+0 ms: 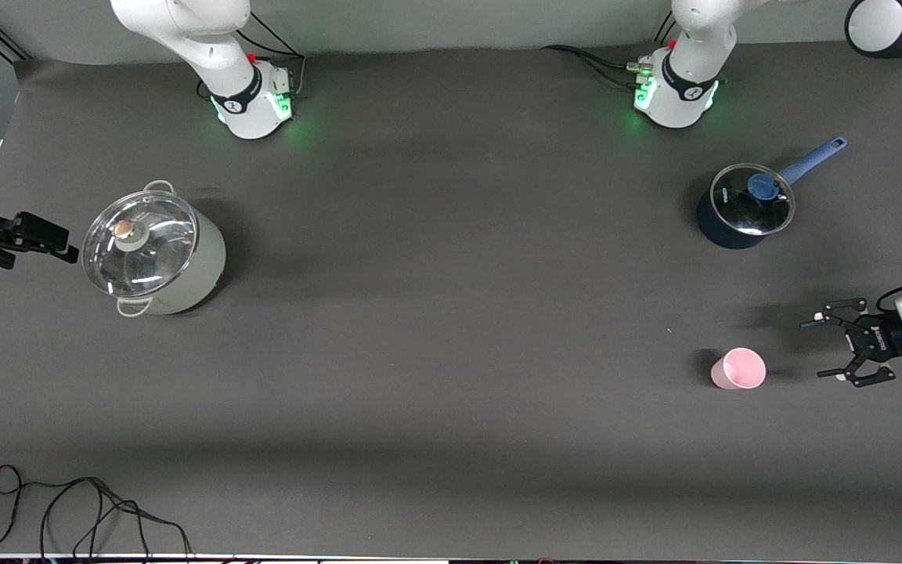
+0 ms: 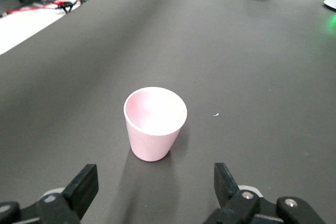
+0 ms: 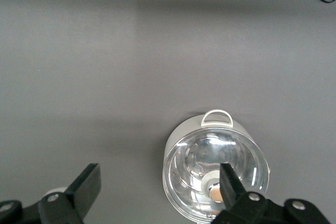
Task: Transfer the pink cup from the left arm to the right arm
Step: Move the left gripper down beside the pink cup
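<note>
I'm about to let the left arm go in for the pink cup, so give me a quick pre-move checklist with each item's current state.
1. Pink cup upright, mouth up: ok.
2. Left tool open, nothing held: ok.
3. Left tool lined up with the cup, cup centred ahead of its fingers in the left wrist view: ok.
4. Table between left tool and cup bare: ok.
5. Blue saucepan apart from the cup, farther from the front camera: ok.
6. Right tool open, waiting beside the lidded steel pot, not yet placed for the handover: not ok.
</note>
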Robot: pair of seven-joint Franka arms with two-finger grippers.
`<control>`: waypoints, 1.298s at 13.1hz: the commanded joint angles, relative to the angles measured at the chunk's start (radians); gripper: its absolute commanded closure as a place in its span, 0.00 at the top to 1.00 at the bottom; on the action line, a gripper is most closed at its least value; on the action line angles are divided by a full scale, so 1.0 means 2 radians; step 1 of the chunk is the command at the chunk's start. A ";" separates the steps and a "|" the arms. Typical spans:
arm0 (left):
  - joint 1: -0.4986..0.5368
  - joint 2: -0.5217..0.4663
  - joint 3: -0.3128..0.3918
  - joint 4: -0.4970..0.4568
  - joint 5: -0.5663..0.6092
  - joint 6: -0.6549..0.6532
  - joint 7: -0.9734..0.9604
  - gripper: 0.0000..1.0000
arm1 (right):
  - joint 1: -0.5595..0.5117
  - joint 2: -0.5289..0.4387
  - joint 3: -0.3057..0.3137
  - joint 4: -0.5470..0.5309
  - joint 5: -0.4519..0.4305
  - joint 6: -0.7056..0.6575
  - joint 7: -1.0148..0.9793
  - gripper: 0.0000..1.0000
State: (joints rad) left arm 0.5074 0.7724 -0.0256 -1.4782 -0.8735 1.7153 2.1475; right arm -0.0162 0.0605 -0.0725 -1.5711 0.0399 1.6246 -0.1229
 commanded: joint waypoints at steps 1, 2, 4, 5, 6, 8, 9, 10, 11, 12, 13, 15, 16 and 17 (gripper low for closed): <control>0.016 0.037 -0.006 0.020 -0.037 -0.044 0.055 0.99 | 0.001 0.002 0.000 0.004 -0.007 -0.003 0.005 1.00; 0.024 0.050 -0.006 0.022 -0.045 -0.052 0.072 0.99 | 0.001 0.001 -0.001 0.004 -0.007 -0.003 0.005 1.00; 0.029 0.075 -0.006 0.031 -0.066 -0.076 0.095 0.99 | 0.001 0.002 0.000 0.004 -0.007 -0.002 0.005 1.00; 0.030 0.088 -0.006 0.039 -0.075 -0.090 0.098 0.99 | 0.001 0.002 0.000 0.003 -0.007 -0.002 0.005 1.00; 0.030 0.102 -0.006 0.049 -0.084 -0.100 0.104 0.99 | 0.001 0.002 0.000 0.004 -0.007 -0.002 0.005 1.00; 0.037 0.121 -0.006 0.057 -0.105 -0.109 0.107 0.99 | 0.001 0.002 -0.001 0.004 -0.007 -0.002 0.005 1.00; 0.037 0.122 -0.006 0.057 -0.108 -0.109 0.108 0.99 | 0.001 0.002 -0.001 0.004 -0.007 -0.002 0.005 1.00; 0.036 0.125 -0.006 0.057 -0.108 -0.108 0.112 0.99 | 0.001 0.002 0.000 0.004 -0.007 -0.002 0.005 1.00; 0.036 0.128 -0.006 0.057 -0.108 -0.107 0.114 0.99 | 0.001 0.002 0.000 0.003 -0.007 -0.002 0.005 1.00; 0.036 0.135 -0.008 0.057 -0.109 -0.104 0.117 0.99 | 0.001 0.002 -0.001 0.004 -0.007 -0.002 0.005 1.00; 0.036 0.140 -0.012 0.057 -0.115 -0.101 0.120 0.99 | 0.001 0.002 -0.001 0.003 -0.007 -0.002 0.005 1.00; 0.032 0.143 -0.016 0.057 -0.120 -0.093 0.125 0.99 | 0.001 0.002 -0.001 0.004 -0.007 -0.002 0.005 1.00; 0.029 0.144 -0.022 0.057 -0.119 -0.084 0.125 0.99 | 0.000 0.002 -0.001 0.004 -0.007 -0.002 0.005 1.00; 0.029 0.146 -0.028 0.057 -0.120 -0.077 0.125 0.99 | 0.000 0.002 -0.001 0.004 -0.007 -0.002 0.005 1.00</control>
State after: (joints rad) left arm 0.5705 1.0459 -0.0636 -1.3885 -1.0965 1.5449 2.3807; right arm -0.0170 0.0630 -0.0725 -1.5713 0.0399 1.6246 -0.1229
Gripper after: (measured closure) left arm 0.009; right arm 0.000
